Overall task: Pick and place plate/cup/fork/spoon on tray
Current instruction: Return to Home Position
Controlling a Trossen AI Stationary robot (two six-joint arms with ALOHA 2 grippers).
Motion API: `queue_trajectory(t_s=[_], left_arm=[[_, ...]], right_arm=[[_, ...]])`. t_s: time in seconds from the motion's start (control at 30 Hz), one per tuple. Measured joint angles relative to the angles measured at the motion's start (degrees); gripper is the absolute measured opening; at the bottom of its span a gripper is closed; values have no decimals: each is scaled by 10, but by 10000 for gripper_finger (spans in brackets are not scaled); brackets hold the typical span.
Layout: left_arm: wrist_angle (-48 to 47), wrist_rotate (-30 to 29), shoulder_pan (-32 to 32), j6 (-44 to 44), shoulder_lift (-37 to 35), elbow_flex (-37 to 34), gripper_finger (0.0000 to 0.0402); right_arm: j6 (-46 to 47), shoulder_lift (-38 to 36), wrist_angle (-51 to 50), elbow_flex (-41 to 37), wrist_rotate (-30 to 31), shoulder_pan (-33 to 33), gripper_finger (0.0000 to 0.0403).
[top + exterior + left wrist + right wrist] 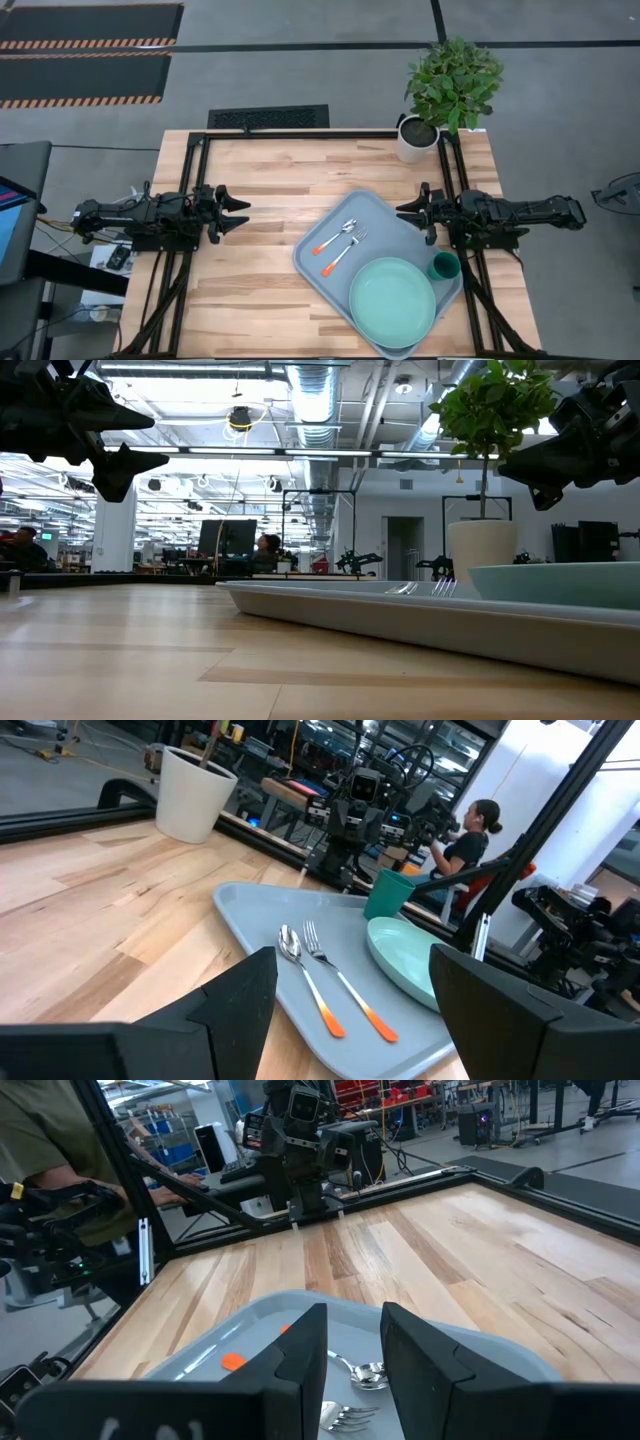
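Note:
The grey-blue tray (320,235) lies on the table's right half. On it rest the mint-green plate (392,295), the spoon (335,238) and the fork (345,255), side by side, orange handle ends toward the table's left. The dark green cup (444,266) stands at the tray's right edge beside the plate. My left gripper (240,212) is open and empty above the table's left part. My right gripper (405,212) is open and empty, above the tray's far right edge. The left wrist view shows the tray (250,915), spoon (305,980), fork (350,990), plate (405,955) and cup (388,892).
A white pot (416,138) with a green plant stands at the table's far right corner. Bare wood lies between my left gripper and the tray. People sit in the room beyond the table.

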Motion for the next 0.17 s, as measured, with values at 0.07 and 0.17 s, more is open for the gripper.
queue_trajectory(t_s=[0.07, 0.17], left_arm=[[0, 0, 0, 0, 0, 0, 249], [0, 0, 0, 0, 0, 0, 249]], right_arm=[[0, 0, 0, 0, 0, 0, 123], [0, 0, 0, 0, 0, 0, 123]])
